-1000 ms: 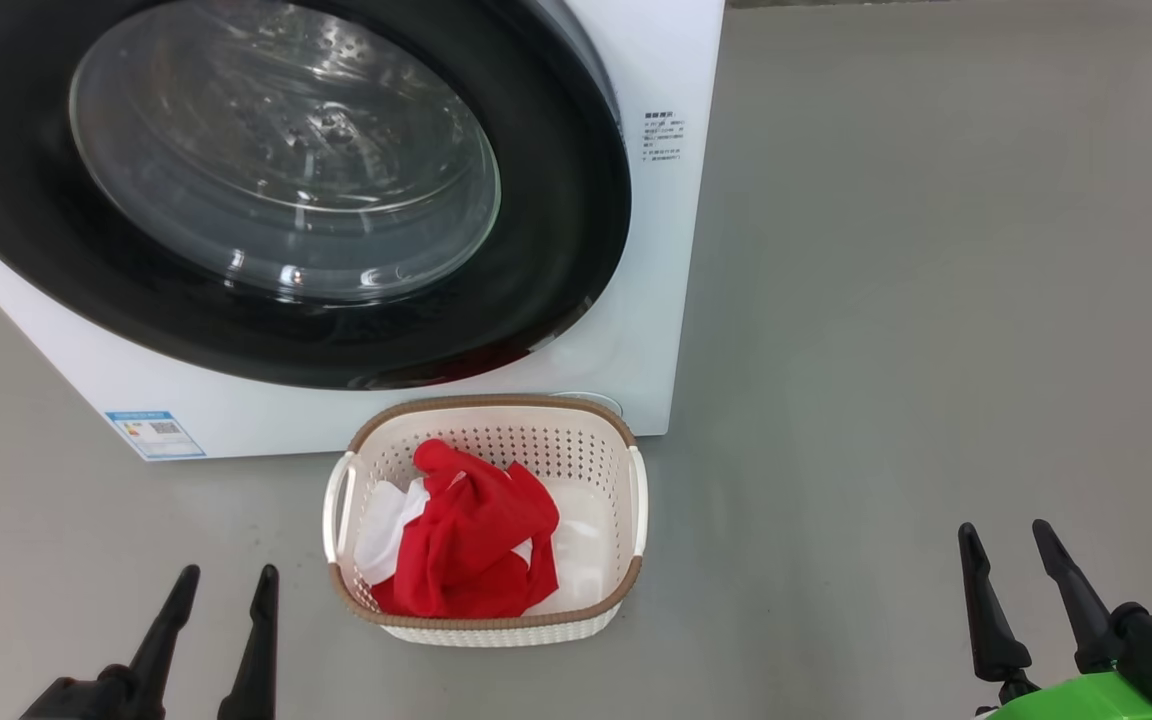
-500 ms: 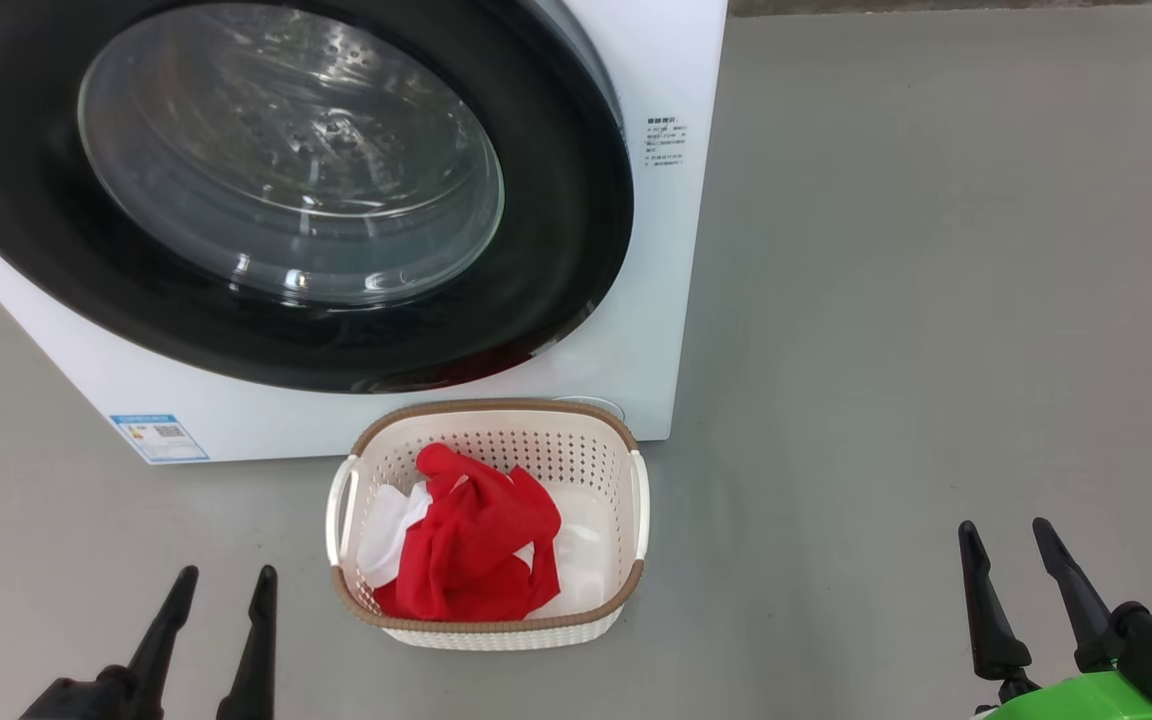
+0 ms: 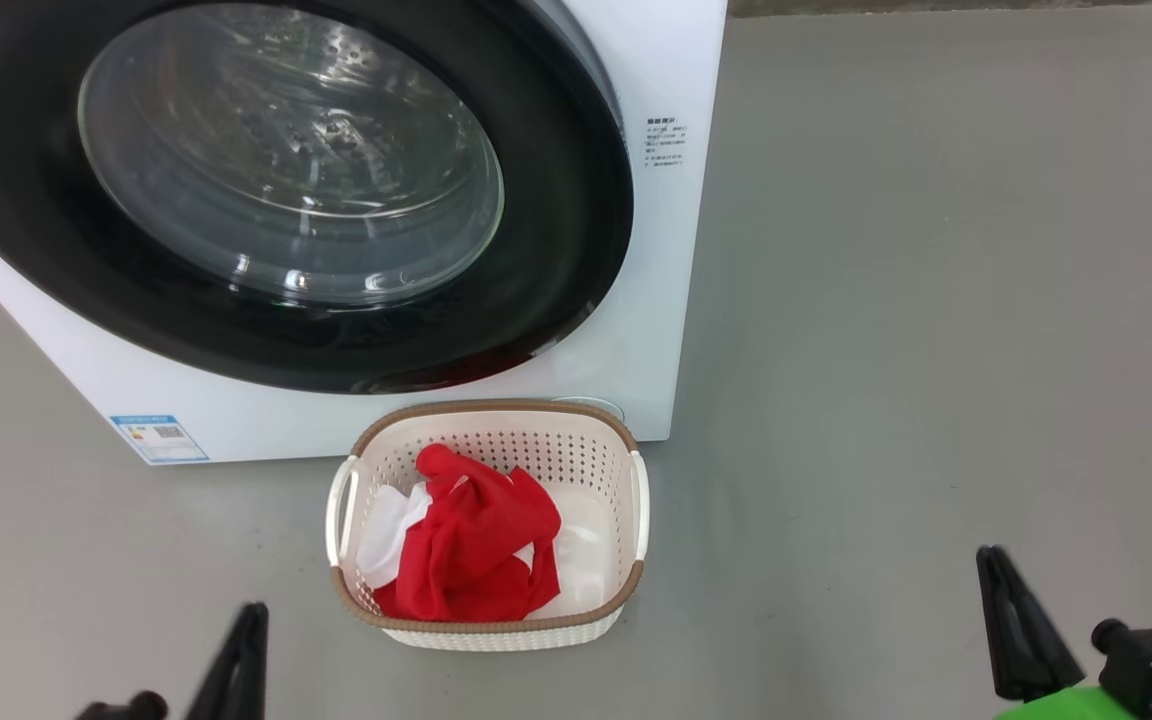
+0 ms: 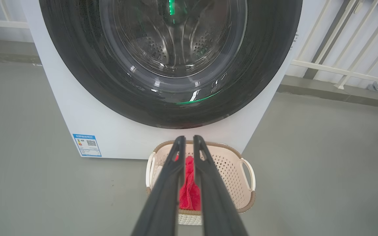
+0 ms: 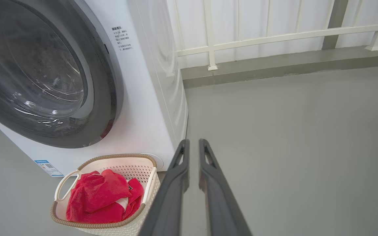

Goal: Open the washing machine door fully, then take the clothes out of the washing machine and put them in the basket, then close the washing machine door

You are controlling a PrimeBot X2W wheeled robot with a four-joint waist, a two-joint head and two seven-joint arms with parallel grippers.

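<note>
Door (image 3: 336, 330) closed, red clothes (image 3: 471, 550) in basket (image 3: 496, 415) on floor by washer (image 3: 656, 300); left gripper (image 4: 186, 144) and right gripper (image 5: 192, 147) both narrow, empty

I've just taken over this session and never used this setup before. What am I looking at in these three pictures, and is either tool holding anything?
One picture looks down from the robot's head; the other two look along each arm's own pair of dark fingers. In front stands a white washing machine with its round black-rimmed door shut. On the grey floor before it sits a cream basket with red clothes inside. The left tool and right tool each have their fingers drawn nearly together, with a thin gap left. Neither holds anything; both hang in the air, short of the basket. A white railing runs behind.
</note>
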